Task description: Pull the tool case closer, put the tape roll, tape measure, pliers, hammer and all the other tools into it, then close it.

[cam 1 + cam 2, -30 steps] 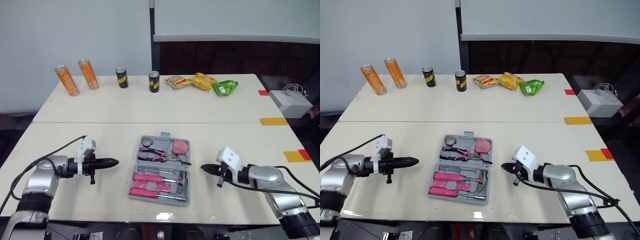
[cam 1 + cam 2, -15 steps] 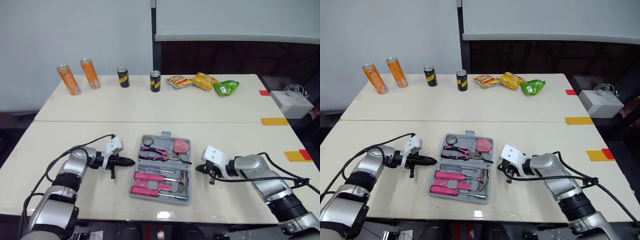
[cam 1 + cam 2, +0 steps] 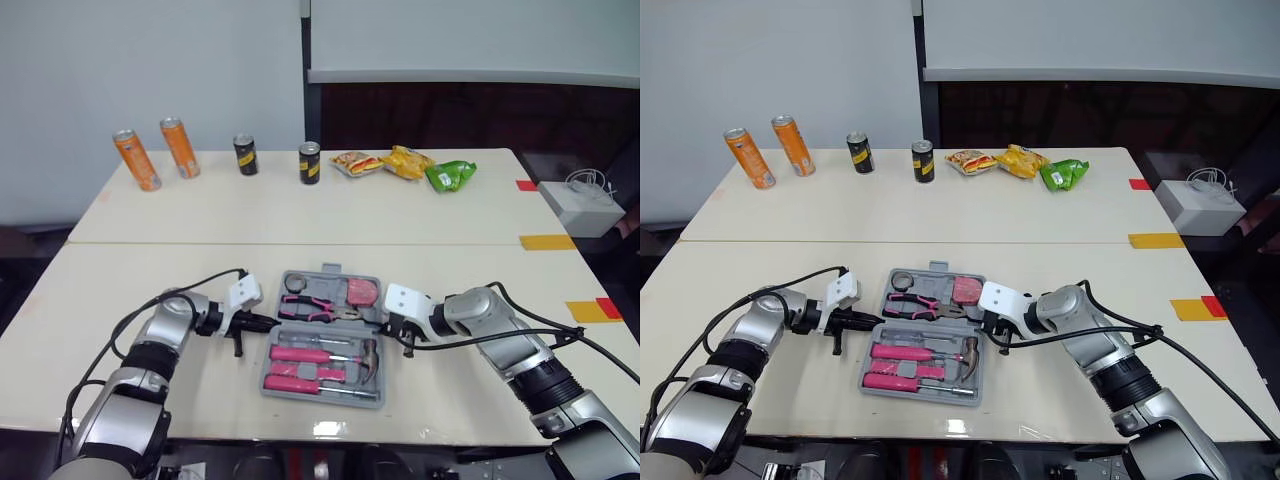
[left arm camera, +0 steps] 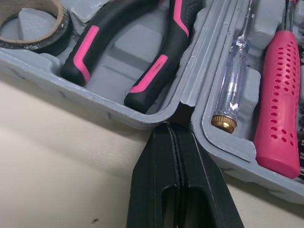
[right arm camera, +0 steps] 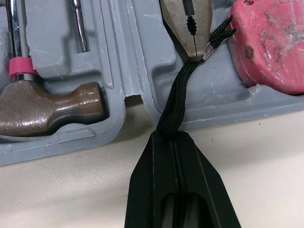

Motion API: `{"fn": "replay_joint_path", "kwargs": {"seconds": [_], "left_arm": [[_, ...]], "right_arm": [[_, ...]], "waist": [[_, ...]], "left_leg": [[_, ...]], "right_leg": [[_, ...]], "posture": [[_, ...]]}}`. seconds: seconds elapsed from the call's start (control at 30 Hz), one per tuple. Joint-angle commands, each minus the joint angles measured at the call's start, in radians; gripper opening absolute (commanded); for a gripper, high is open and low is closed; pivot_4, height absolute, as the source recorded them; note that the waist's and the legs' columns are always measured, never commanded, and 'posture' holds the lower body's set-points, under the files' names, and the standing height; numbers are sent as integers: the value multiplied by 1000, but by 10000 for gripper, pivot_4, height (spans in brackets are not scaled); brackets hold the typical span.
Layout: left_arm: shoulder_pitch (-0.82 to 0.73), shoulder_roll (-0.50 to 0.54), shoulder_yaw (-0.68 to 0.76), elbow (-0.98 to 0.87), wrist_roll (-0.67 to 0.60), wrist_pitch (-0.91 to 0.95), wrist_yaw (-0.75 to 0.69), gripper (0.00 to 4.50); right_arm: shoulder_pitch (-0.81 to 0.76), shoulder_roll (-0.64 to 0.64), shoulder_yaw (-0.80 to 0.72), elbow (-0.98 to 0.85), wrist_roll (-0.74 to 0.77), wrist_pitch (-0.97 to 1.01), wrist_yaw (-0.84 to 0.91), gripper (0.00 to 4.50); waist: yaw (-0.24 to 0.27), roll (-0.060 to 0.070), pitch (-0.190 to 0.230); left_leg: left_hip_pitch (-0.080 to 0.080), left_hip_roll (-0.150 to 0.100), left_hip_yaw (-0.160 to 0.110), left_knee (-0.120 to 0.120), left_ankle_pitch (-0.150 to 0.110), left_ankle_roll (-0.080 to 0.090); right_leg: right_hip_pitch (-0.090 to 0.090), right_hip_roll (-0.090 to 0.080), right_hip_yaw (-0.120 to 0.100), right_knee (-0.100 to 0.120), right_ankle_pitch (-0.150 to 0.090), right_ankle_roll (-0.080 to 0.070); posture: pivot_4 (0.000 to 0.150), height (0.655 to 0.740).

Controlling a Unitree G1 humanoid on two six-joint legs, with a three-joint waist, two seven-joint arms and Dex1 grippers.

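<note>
The grey tool case (image 3: 330, 270) lies open and flat on the table. Its far half holds the tape roll (image 3: 293, 283) at the left, the black-and-pink pliers (image 3: 318, 306) in the middle and the pink tape measure (image 3: 362, 292) at the right. The near half holds the hammer (image 3: 367, 360), a pink-handled screwdriver (image 4: 278, 95) and a clear one (image 4: 232, 85).

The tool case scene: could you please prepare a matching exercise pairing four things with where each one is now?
Things:
1. hammer
2. tape roll
3. left gripper
4. right gripper

Places:
A. far-left corner of the tool case
B. at the case's right edge, tips at a black cord
C. near half of the case, head to the right
D. at the hinge notch on the case's left edge

Pairs: 1-C, 2-A, 3-D, 4-B
</note>
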Motion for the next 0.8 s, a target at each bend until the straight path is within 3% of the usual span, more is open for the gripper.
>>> {"fn": "replay_joint_path", "kwargs": {"seconds": [0.03, 0.3, 0.8], "left_arm": [[40, -19, -3, -140, -31, 55, -5, 327], [151, -25, 6, -365, -57, 205, 44, 327], [226, -6, -20, -523, -67, 276, 31, 327]], "right_arm": [[-18, 24, 4, -19, 9, -6, 15, 105], [33, 34, 1, -121, 26, 81, 6, 105], [89, -8, 18, -230, 21, 112, 19, 105]], "waist": [[0, 0, 0], [3, 0, 0], [5, 1, 1]], "left_leg": [[0, 0, 0, 0, 0, 0], [0, 0, 0, 0, 0, 0], [-4, 0, 1, -2, 0, 0]], "right_leg": [[0, 0, 0, 0, 0, 0], [-1, 0, 0, 0, 0, -1], [-6, 0, 0, -1, -1, -2]], "posture": [[1500, 7400], [1500, 7400], [1500, 7400]]}}
